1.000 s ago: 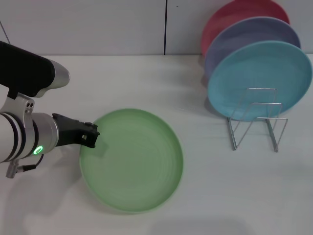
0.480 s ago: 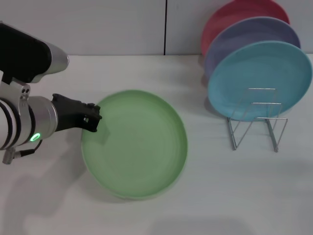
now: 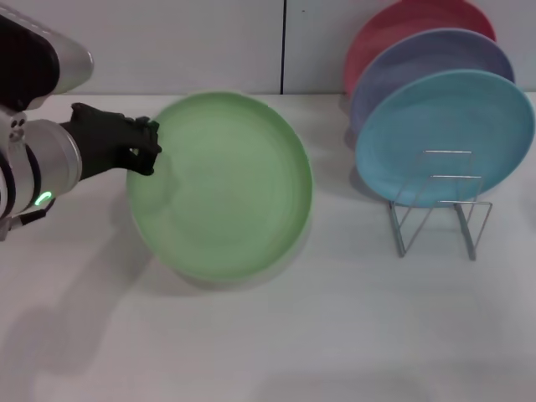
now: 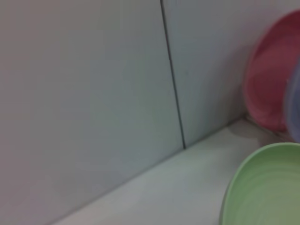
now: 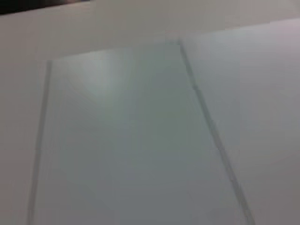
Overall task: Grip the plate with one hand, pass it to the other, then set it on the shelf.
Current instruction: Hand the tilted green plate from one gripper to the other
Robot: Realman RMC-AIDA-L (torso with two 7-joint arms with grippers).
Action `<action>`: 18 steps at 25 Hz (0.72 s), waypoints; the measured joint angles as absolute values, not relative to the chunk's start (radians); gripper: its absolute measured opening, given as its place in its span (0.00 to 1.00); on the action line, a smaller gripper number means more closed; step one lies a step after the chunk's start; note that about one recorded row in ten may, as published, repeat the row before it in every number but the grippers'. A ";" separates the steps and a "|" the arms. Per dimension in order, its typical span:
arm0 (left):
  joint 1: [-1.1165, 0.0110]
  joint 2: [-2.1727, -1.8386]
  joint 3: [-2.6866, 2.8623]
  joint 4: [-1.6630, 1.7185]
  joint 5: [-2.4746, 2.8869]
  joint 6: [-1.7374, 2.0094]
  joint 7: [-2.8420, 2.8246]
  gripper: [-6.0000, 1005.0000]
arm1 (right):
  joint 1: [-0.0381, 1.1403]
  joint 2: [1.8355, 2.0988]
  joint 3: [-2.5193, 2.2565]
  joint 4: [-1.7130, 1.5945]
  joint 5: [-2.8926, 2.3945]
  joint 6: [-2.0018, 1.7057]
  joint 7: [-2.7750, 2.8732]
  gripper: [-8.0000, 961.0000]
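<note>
left claw (image 3: 144, 144) clamped on green plate's (image 3: 219, 184) left rim | plate now lifted off worktop (image 3: 335, 335), tilted, higher than a second ago | right claw out of sight, state unknown | shelf (image 3: 435, 205) front loops free | next: handover

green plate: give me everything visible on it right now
The green plate is round, shallow, matte light green, plastic by the look, with a low raised rim and faint concentric rings inside. It is tilted, face toward the head camera, lifted off the white table with a soft shadow beneath. The left gripper has its jaws shut on the plate's left rim. Nothing else touches it; the wire rack stands apart on the right.
</note>
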State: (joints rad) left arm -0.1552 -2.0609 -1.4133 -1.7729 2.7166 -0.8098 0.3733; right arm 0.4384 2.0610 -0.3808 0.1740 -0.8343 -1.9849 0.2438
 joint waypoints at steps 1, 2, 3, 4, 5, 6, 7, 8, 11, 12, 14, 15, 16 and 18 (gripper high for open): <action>-0.155 -2.061 -1.416 -1.768 2.716 -0.800 0.374 0.04 | 0.461 2.054 -0.387 0.173 -0.850 -1.967 0.247 0.85; -0.156 -2.061 -1.417 -1.765 2.716 -0.797 0.374 0.04 | 0.484 2.047 -0.394 0.173 -0.865 -1.946 0.248 0.85; -0.158 -2.062 -1.417 -1.762 2.715 -0.796 0.374 0.04 | 0.505 2.042 -0.400 0.173 -0.878 -1.929 0.247 0.85; -0.159 -2.062 -1.417 -1.762 2.714 -0.796 0.373 0.04 | 0.520 2.039 -0.403 0.171 -0.885 -1.918 0.247 0.85; -0.159 -2.062 -1.417 -1.762 2.714 -0.796 0.373 0.04 | 0.540 2.037 -0.407 0.168 -0.893 -1.906 0.246 0.85; -0.160 -2.064 -1.415 -1.760 2.714 -0.796 0.371 0.04 | 0.573 2.034 -0.413 0.156 -0.904 -1.895 0.247 0.85; -0.160 -2.064 -1.415 -1.760 2.714 -0.796 0.371 0.04 | 0.588 2.036 -0.415 0.149 -0.907 -1.889 0.251 0.85; -0.161 -2.064 -1.412 -1.759 2.714 -0.796 0.370 0.04 | 0.588 2.036 -0.415 0.149 -0.907 -1.889 0.251 0.85; -0.164 -2.066 -1.407 -1.755 2.710 -0.796 0.367 0.04 | 0.631 2.045 -0.414 0.127 -0.911 -1.831 0.270 0.85; -0.164 -2.066 -1.406 -1.754 2.708 -0.797 0.367 0.04 | 0.643 2.046 -0.414 0.115 -0.912 -1.795 0.290 0.85; -0.168 -2.067 -1.405 -1.751 2.700 -0.799 0.367 0.04 | 0.653 2.052 -0.420 0.072 -0.919 -1.724 0.358 0.85; -0.171 -2.067 -1.405 -1.748 2.697 -0.801 0.367 0.04 | 0.653 2.059 -0.426 0.034 -0.926 -1.689 0.395 0.85; -0.175 -2.068 -1.405 -1.743 2.694 -0.802 0.365 0.04 | 0.651 2.068 -0.438 -0.013 -0.934 -1.657 0.431 0.85; -0.186 -2.068 -1.406 -1.732 2.692 -0.802 0.357 0.04 | 0.647 2.082 -0.479 -0.113 -0.950 -1.602 0.504 0.85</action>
State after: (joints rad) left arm -0.1860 -2.0681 -1.4065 -1.7319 2.6915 -0.8016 0.3567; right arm 0.6474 2.0817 -0.4786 -0.1134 -0.9497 -1.6023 0.5044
